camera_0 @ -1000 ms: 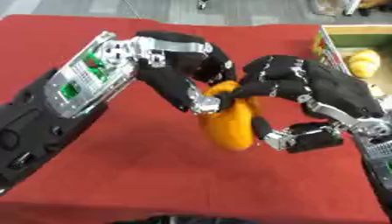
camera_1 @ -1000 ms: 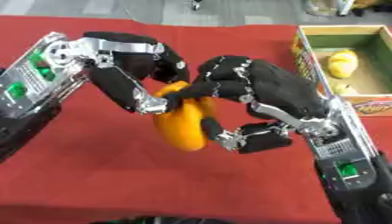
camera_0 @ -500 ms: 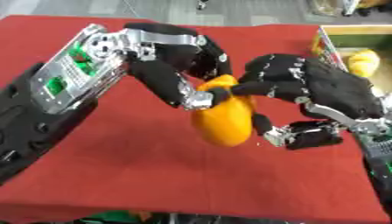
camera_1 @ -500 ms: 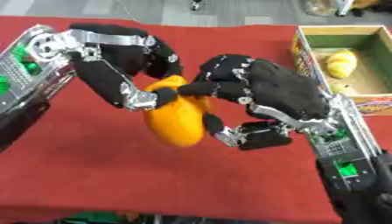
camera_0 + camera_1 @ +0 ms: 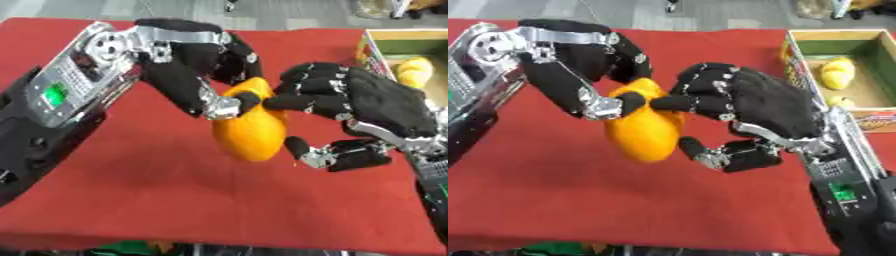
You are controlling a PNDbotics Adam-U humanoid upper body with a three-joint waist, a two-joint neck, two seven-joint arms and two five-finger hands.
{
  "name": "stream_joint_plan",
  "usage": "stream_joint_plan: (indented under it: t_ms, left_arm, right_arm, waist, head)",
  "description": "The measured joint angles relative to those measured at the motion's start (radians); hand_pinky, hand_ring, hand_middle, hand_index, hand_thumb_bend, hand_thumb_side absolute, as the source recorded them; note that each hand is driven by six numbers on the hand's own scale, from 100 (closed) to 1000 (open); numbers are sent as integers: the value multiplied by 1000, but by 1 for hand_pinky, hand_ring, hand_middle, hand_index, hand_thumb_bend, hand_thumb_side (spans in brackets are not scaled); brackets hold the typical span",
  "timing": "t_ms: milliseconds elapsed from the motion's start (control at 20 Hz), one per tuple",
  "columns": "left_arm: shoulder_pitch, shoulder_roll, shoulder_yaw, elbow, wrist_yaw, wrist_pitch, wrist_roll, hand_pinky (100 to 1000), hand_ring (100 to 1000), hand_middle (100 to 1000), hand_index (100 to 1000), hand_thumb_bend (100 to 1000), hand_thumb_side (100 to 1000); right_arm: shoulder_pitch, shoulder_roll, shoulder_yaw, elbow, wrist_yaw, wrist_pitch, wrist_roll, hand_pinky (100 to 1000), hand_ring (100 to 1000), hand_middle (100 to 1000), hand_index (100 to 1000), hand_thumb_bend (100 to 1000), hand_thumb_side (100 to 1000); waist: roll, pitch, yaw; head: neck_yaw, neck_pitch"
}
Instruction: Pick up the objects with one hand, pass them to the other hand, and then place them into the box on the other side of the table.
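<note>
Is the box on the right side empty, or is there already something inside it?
Not empty. The box already holds a yellow fruit and another small yellow piece beside it, lying on its floor.

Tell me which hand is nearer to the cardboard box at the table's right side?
Right. The right hand is beside the box, open at the orange fruit; the left hand grips the fruit from the far side.

box side print, unreadable

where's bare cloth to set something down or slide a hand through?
Free: near strip of red cloth below the orange fruit, and the far strip behind both hands. Crowded: centre, where left hand and right hand meet on the fruit; the box at right holds yellow fruit.
</note>
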Motion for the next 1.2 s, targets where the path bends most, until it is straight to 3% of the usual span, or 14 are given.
stream_joint_plan:
  t_ms: [250,500,900,1200]
  left_arm:
    - [-1,-4,0,-1,7,4,4,814,570,457,575,100,138]
    - [-2,-15,0,-1,11,10,3,815,570,457,575,100,141]
    - [-9,-37,-9,-1,17,31,-7,821,570,457,576,100,141]
    - [-9,-45,-23,4,11,42,-17,823,573,460,578,100,137]
  right_arm:
    - [0,0,3,0,0,-3,-6,802,738,670,963,100,201]
    - [0,0,3,0,0,-3,-33,796,731,649,896,100,172]
    - [0,0,3,1,0,3,-131,775,690,585,639,100,100]
    - [0,0,3,10,-3,23,-239,741,622,510,468,100,100]
  waist:
    - [0,0,0]
    - [0,0,0]
    - [0,0,-2]
    - [0,0,-2]
  head:
    - [-3,0]
    - [-4,0]
    - [-10,0]
    - [-12,0]
